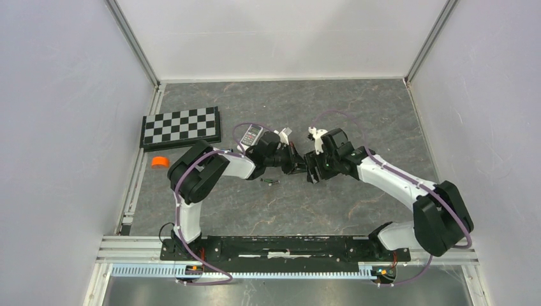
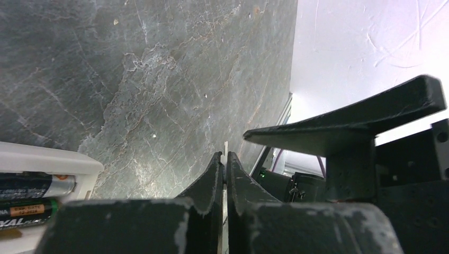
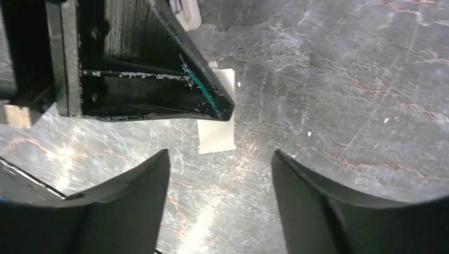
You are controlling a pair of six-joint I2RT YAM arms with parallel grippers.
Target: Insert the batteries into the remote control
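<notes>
Left claw (image 2: 225,156), batteries (image 2: 30,209) near it

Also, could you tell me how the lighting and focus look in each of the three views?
Top external: even light, sharp across the table. Left wrist: the wall is washed out, the near foreground blurred, labels on the batteries partly legible. Right wrist: glare patches on the table low between the soft-edged jaws, the white plate very bright.
</notes>
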